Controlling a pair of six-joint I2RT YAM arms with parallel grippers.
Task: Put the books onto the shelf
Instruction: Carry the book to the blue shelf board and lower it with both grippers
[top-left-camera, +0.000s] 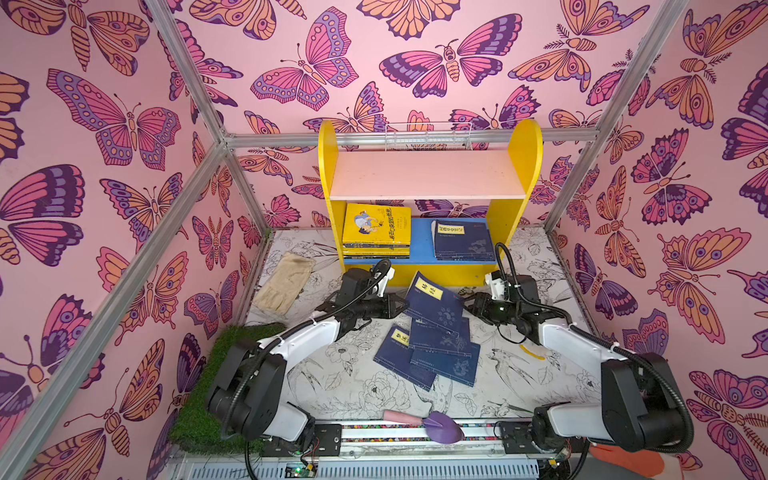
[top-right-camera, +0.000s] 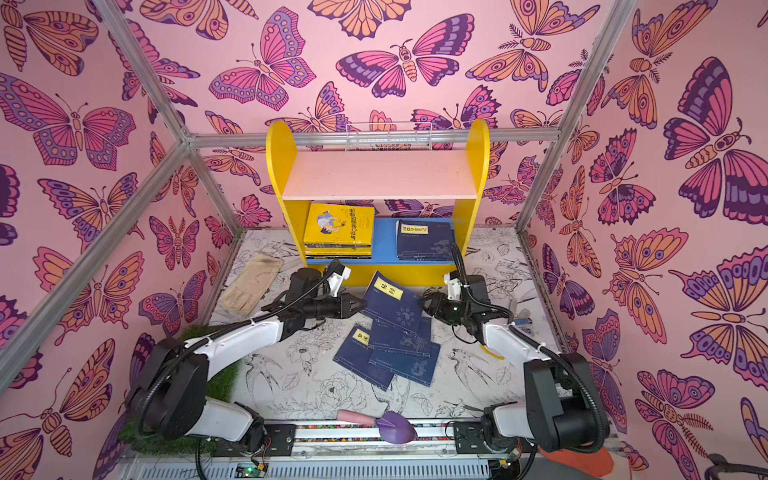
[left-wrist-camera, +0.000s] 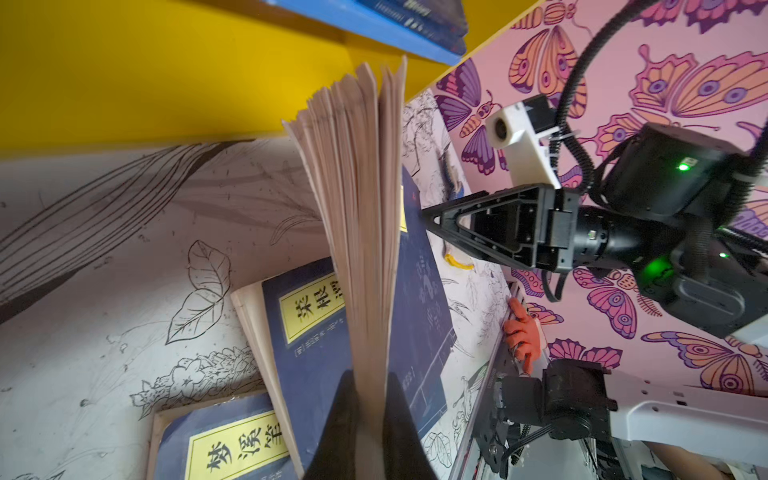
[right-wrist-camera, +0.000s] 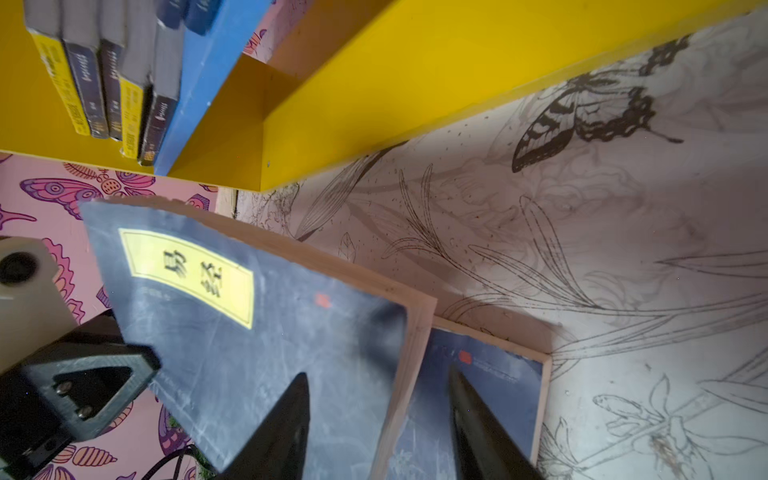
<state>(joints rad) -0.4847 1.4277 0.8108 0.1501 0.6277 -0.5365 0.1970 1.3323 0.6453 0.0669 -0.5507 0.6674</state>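
Note:
My left gripper (top-left-camera: 401, 306) is shut on a navy book (top-left-camera: 436, 299) with a yellow label and holds it tilted above the table, in front of the shelf (top-left-camera: 328, 166). In the left wrist view the pads (left-wrist-camera: 345, 399) pinch its fanned pages (left-wrist-camera: 357, 208). My right gripper (top-left-camera: 467, 301) is at the book's opposite edge. Its jaws stand open, and the edge of the book (right-wrist-camera: 249, 324) runs loose between the tips of that gripper (right-wrist-camera: 379, 372). Three more navy books (top-left-camera: 440, 353) lie overlapping on the table. A yellow-topped stack (top-left-camera: 376, 230) and a navy stack (top-left-camera: 463, 243) lie on the blue lower board (top-left-camera: 422, 241).
A beige glove (top-left-camera: 284, 282) lies at the left and a green turf mat (top-left-camera: 199, 395) at the front left. A purple trowel with a pink handle (top-left-camera: 432, 424) lies at the front edge. A white wire basket (top-left-camera: 428, 137) stands behind the shelf. Aluminium frame posts line the walls.

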